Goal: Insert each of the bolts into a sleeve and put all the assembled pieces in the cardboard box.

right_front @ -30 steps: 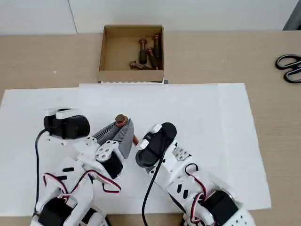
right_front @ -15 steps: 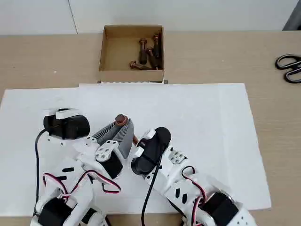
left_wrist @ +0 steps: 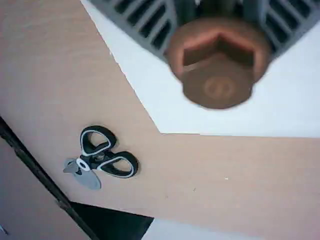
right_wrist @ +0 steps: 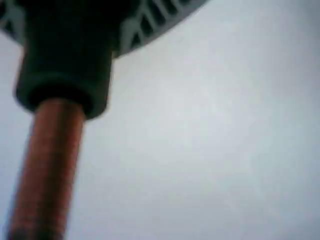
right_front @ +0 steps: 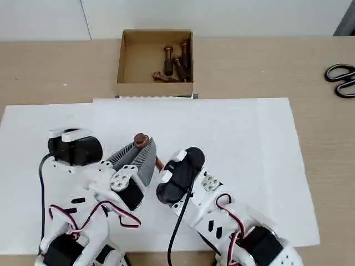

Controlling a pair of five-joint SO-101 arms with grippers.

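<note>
A copper bolt (right_front: 141,139) with a hex head (left_wrist: 217,65) is clamped between the grey ribbed fingers of my left gripper (right_front: 142,147), low and left of centre over the white paper. Its threaded end (right_front: 160,164) pokes toward the right arm's wrist (right_front: 180,174). In the right wrist view, a dark sleeve (right_wrist: 65,65) sits in my left gripper, and the copper threaded shaft (right_wrist: 47,165) comes out of it. The cardboard box (right_front: 126,55) stands at the back with several assembled pieces (right_front: 176,61) in its right half.
A large white paper sheet (right_front: 244,138) covers the wooden table (right_front: 266,66). Black-handled scissors (right_front: 341,79) lie at the far right edge, and the scissors (left_wrist: 102,160) show in the left wrist view too. The two arms stand close together at the front.
The right arm's wrist has drawn slightly down and left, closer to the left gripper. The left arm and its bolt have barely shifted.
</note>
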